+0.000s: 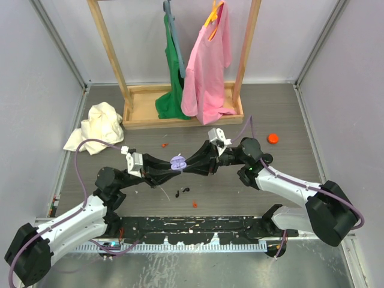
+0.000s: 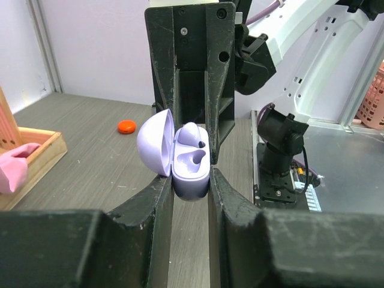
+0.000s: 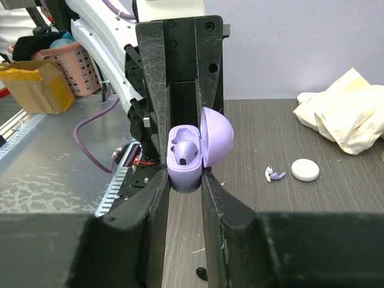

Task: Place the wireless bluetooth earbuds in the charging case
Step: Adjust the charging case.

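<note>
pinched from both sides by left gripper (image 2: pixel 189 177) and right gripper (image 3: pixel 183 177), probably to hold the open charging case (image 2: pixel 189 161) steady for the loose earbud (image 3: pixel 275 174).

the bottom of the purple case (image 2: pixel 191 171) is hidden between the dark fingers (image 2: pixel 153 210), from above it is too small to show what sits inside, and the little black bits (image 1: pixel 179 193) near it are too tiny to name.
</note>
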Controlling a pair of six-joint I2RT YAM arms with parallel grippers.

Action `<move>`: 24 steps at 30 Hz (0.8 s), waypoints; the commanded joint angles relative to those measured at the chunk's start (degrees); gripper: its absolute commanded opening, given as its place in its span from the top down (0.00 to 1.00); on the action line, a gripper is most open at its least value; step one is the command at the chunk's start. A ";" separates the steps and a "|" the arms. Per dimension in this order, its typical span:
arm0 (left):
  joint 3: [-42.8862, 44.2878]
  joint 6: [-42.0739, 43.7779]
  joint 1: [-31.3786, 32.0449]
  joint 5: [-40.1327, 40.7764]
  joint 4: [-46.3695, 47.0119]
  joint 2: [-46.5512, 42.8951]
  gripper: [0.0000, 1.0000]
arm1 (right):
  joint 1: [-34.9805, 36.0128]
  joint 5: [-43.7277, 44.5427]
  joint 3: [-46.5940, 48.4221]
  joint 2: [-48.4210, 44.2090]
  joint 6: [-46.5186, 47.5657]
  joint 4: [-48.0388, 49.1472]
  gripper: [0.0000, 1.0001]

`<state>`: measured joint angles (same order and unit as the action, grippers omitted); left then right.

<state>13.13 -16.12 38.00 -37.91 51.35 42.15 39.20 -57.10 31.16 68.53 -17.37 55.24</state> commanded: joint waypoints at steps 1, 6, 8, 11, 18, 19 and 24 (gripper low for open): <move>2.55 0.18 -1.00 -0.78 7.99 1.53 1.00 | -1.50 -0.69 0.98 -0.01 -3.63 6.67 0.69; 3.54 -0.22 -1.02 -2.29 8.61 3.07 1.00 | -1.46 -0.89 1.04 0.02 -4.22 7.62 0.67; 3.57 -0.38 -1.00 -2.61 8.93 3.36 1.00 | -1.41 -1.13 1.08 0.19 -4.47 8.06 0.65; 3.74 -0.64 -1.00 -2.77 9.53 3.79 1.00 | -1.45 -1.63 1.09 0.66 -4.96 8.72 0.62; 4.10 -1.29 -1.00 -3.09 11.22 4.86 1.00 | -1.42 -1.91 1.20 1.40 -6.04 10.15 0.57; 4.18 -1.50 -0.93 -3.27 11.73 5.21 1.00 | -1.41 -1.84 1.30 1.50 -6.09 10.27 0.57; 4.86 -2.08 -0.78 -4.13 12.72 6.30 1.00 | -1.33 -1.38 1.55 2.18 -6.64 11.08 0.57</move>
<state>14.96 -17.58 37.36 -40.91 58.54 48.10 38.02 -58.43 31.16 70.28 -22.96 61.84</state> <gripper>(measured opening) 0.251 0.432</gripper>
